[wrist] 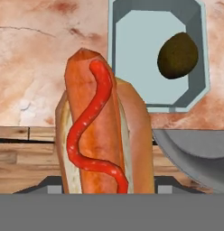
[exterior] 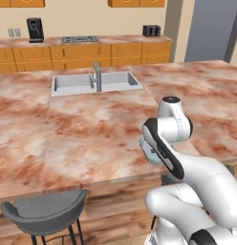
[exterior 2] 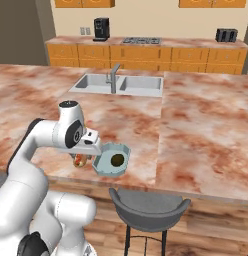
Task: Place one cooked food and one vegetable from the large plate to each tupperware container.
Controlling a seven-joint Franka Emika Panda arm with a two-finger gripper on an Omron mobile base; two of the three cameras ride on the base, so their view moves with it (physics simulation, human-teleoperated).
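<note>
- The white two-finger gripper (wrist: 105, 191) is clamped on a hot dog (wrist: 102, 131): an orange-brown sausage in a pale bun, with a wavy red line of ketchup along its top. The bun stands lengthwise between the two dark finger tips at the bottom of the hand view.
- In the right base view the gripper (exterior 2: 81, 159) hangs at the near edge of the reddish marbled stone counter (exterior 2: 196, 125), with the hot dog (exterior 2: 79, 160) showing as a small orange shape under the hand.
- The pale blue-grey tupperware container (exterior 2: 112, 159), a deep tub with cut corners and a flared rim, sits on the counter near its front edge, just beside the gripper on the robot's right.
- Inside the tub lies one dark olive-brown rounded food item (wrist: 178, 55); I cannot tell what kind it is. It rests toward one side of the tub's floor, apart from the hot dog.
- In the hand view the container (wrist: 132, 49) lies beyond the hot dog, partly hidden by it.
- In the left base view a corner of the container (exterior: 148, 154) peeks out behind the white arm.
- A grey bar stool (exterior 2: 148, 205) stands below the counter edge, just in front of the container.
- A steel double sink with a tap (exterior 2: 117, 84) lies farther back in the counter.
</note>
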